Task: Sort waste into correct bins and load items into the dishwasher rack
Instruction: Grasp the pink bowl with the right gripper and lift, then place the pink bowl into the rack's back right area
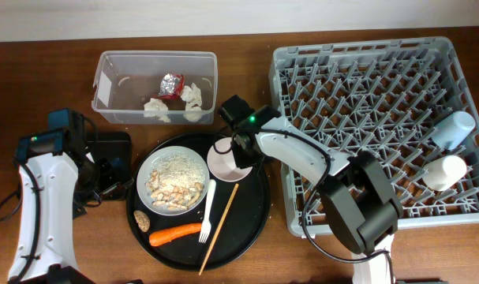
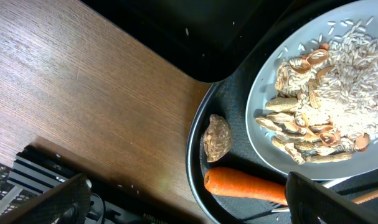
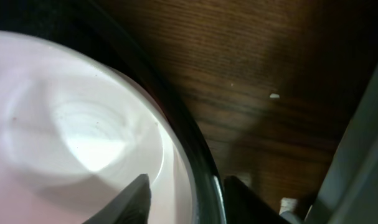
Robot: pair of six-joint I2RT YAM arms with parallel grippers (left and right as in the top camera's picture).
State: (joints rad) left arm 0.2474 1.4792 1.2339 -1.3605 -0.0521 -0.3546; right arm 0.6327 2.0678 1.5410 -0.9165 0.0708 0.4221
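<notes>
The pale pink bowl [image 1: 222,163] stands at the top right of the round black tray [image 1: 248,213]. My right gripper [image 1: 241,155] is open with its fingers either side of the bowl's rim [image 3: 185,199], one inside the bowl [image 3: 64,124]. The white plate [image 1: 147,163] with rice-like scraps, the white fork [image 1: 207,209], chopstick [image 1: 221,225], carrot [image 1: 176,233] and brown lump [image 1: 142,218] lie on the tray. My left gripper [image 1: 105,170] is open and empty beside the tray's left edge [image 2: 201,205], near the carrot [image 2: 245,185] and the lump [image 2: 217,137].
The clear tub [image 1: 117,83] holds napkins [image 1: 193,95] and the foil wrapper [image 1: 173,83]. The black rectangular tray [image 1: 117,144] lies under my left arm. The grey rack [image 1: 302,71] holds a blue cup [image 1: 454,128] and a cream cup [image 1: 446,171].
</notes>
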